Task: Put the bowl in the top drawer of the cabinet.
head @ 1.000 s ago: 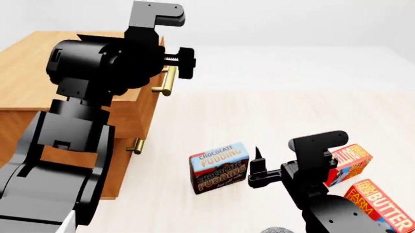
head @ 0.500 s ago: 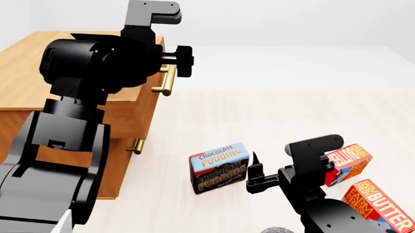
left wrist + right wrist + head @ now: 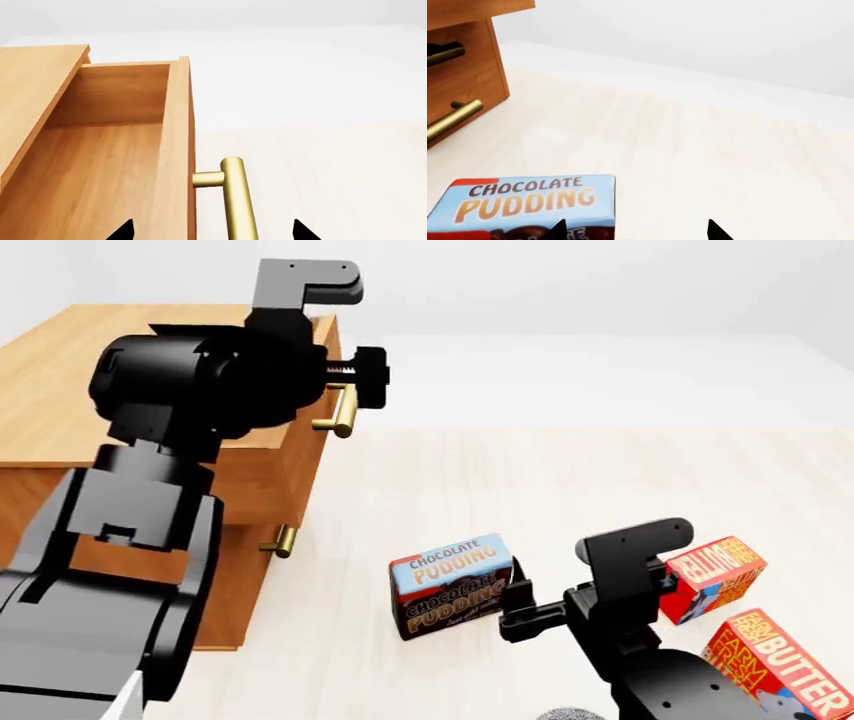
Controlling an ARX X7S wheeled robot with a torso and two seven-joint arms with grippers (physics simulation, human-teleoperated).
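Red and yellow cartons sit nearest us on the pale surface (image 3: 561, 470): a butter box (image 3: 781, 655) at the near right and another red box (image 3: 707, 575) just beyond it. Our right gripper (image 3: 635, 231) hangs low beside the chocolate pudding box (image 3: 451, 585), its fingers (image 3: 558, 231) spread and holding nothing. A grey speckled rim (image 3: 571, 712) peeks in at the near edge of the head view; we judge it may be the bowl, though too little shows to be sure.

Farther off on the left stands the cabinet (image 3: 80, 370), its lower drawer (image 3: 457, 90) closed. The top drawer (image 3: 120, 165) is pulled partly out, its inside bare. Our left gripper (image 3: 212, 231) straddles the brass handle (image 3: 237, 200), fingers (image 3: 303, 231) spread on either side and not clamping it.

We judge the opening step is in hand. To do it well, we should draw the drawer straight toward the right, along its slide, until the gap easily takes a bowl, then lift our left arm clear.
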